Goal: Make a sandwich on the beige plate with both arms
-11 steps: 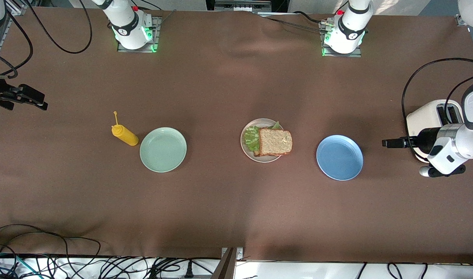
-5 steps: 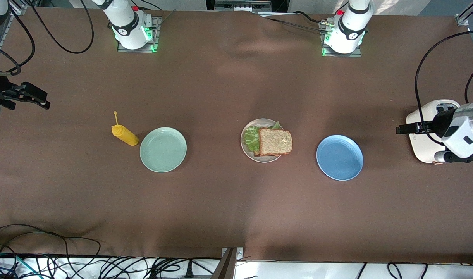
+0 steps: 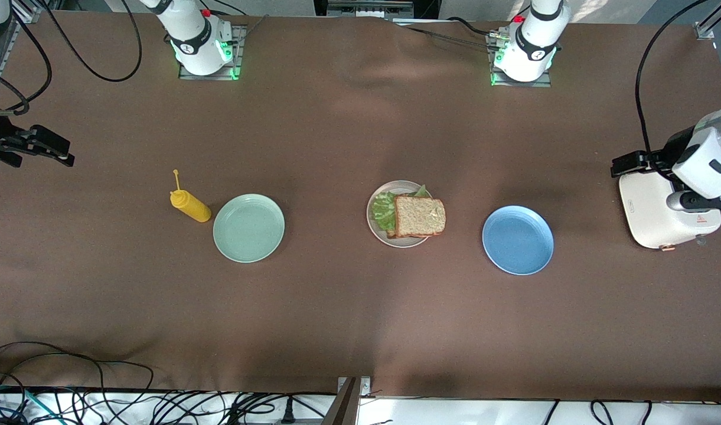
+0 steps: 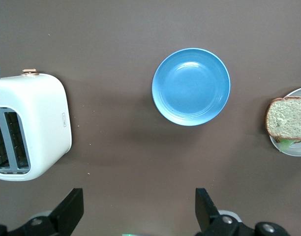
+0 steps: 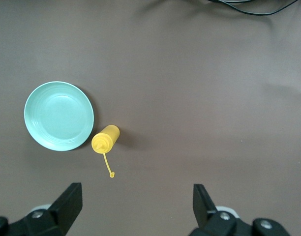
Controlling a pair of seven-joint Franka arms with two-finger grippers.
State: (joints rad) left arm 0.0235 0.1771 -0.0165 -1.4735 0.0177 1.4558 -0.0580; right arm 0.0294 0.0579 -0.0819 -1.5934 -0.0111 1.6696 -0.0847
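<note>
I see the sandwich (image 3: 418,216) on the beige plate (image 3: 375,221) near the middle of the table (image 3: 348,307): a brown top slice lies flat, with lettuce (image 3: 385,211) sticking out from under it toward the right arm's end. The slice overhangs the plate rim on the side toward the left arm's end.

Blue plate (image 3: 518,239) sits between the beige plate and the left tool (image 3: 621,164), apart from both. That tool hangs over the white toaster (image 3: 655,212) at the left arm's end of the table, its fingers (image 4: 205,208) spread wide with nothing between them.

Mint-green plate (image 3: 248,228) sits toward the right tool (image 3: 62,154), with a yellow squeeze bottle (image 3: 190,205) just beside it, standing upright. I note the right tool over the table edge at the right arm's end, well apart from the bottle, fingers (image 5: 204,201) wide apart and holding nothing.
</note>
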